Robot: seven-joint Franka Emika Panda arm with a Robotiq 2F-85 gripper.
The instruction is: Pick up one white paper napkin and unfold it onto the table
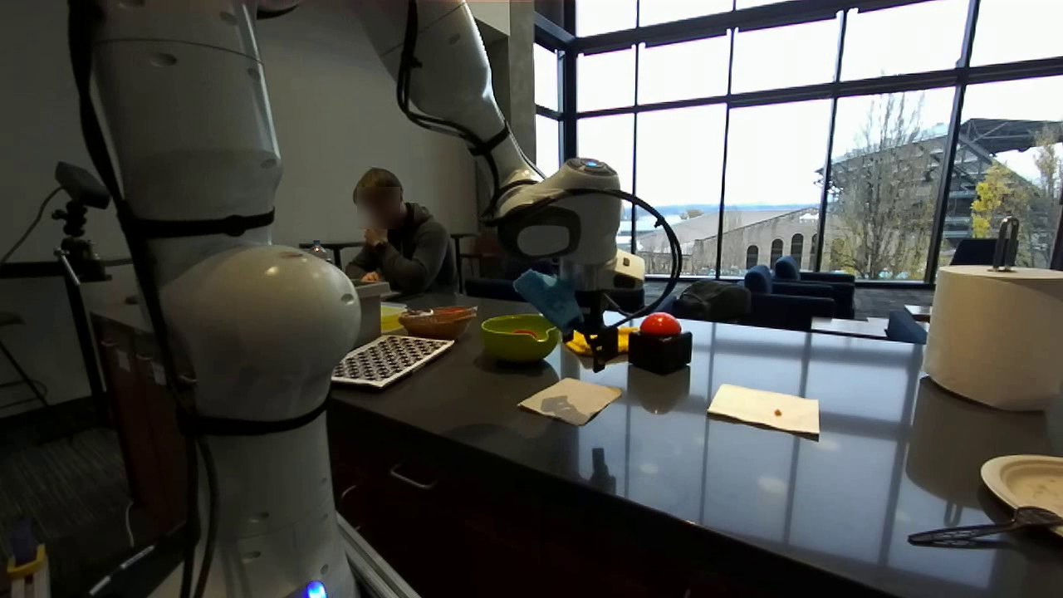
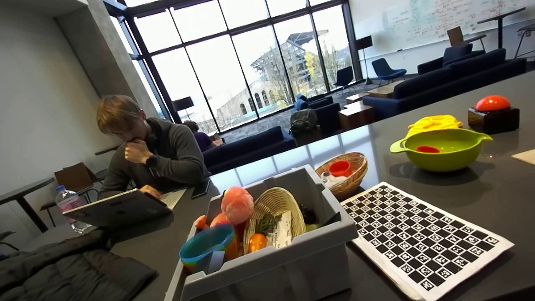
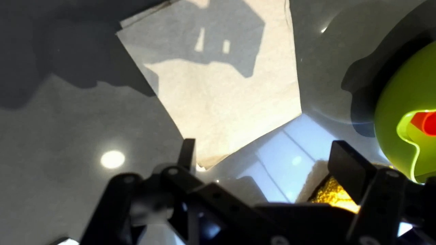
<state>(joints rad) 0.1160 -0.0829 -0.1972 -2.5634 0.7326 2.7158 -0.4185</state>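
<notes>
White paper napkin (image 3: 221,85), corner toward hand (image 3: 265,153), long axis unclear

In the wrist view, a crisp shadow (image 3: 238,27) crosses the white paper napkin (image 3: 228,98) ahead of the gripper (image 3: 265,151) and a round glare (image 3: 112,159) burns on the table (image 3: 68,139) to its left; the gripper's nearest parts look soft. Behind it, in an exterior view, overexposed windows (image 1: 681,158) glaze the glossy table.
</notes>
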